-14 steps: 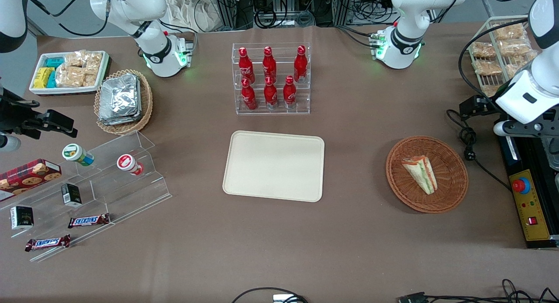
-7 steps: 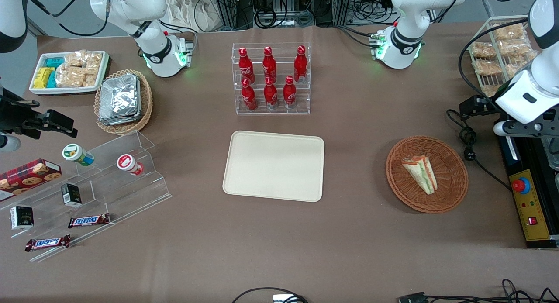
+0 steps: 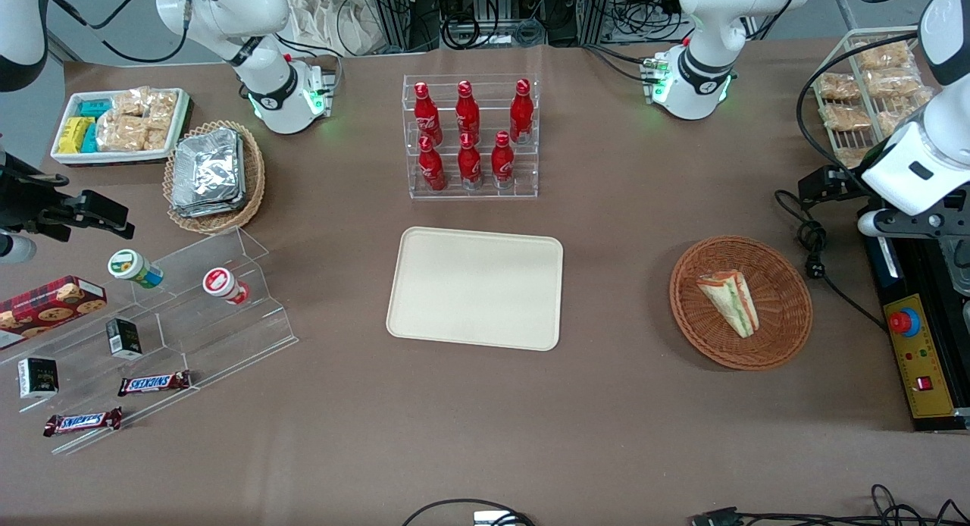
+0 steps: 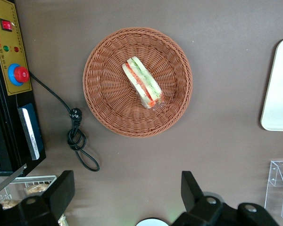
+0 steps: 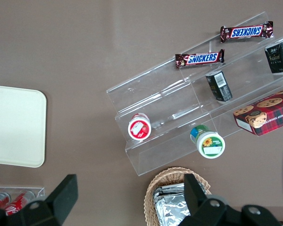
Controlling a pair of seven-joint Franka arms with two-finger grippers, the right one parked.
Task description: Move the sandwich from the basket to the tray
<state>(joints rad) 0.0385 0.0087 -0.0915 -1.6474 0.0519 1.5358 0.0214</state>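
- My gripper (image 4: 127,190) hangs high over the table, fingers spread wide apart w/ nothing between them; only the wrist view shows this – both fingertips (image 4: 62,186) are dark wedges w/ bare brown table in the gap.
- Front view: the gripper itself is hard to make out; I only see my arm's white wrist housing (image 3: 921,166) at the working arm's end of the table, above a black control box (image 3: 917,355) w/ a red button.
- Sandwich (image 3: 730,302) lies in the basket (image 3: 788,336), roughly centred, narrow end toward the front camera. Wrist view (image 4: 142,88) shows its layers more clearly: pale bread, green + red filling, clear wrap at the wide end.
- Basket (image 4: 104,108) sits on the table, well apart from my fingers. A coiled black cable w/ plug (image 4: 78,139) lies just beside it – also seen in front view (image 3: 812,257).
- Tray (image 3: 476,287) is flat at mid-table, nothing on it. Front view gives the whole tray; wrist view catches only one rounded edge (image 4: 278,89), well apart from the basket.
- Front view: rack of red bottles (image 3: 470,136) farther from the camera than the tray.
- Right wrist view only shows close up: clear stepped shelf (image 5: 188,108) w/ Snickers bars (image 5: 199,58) at the end away from the parked arm.
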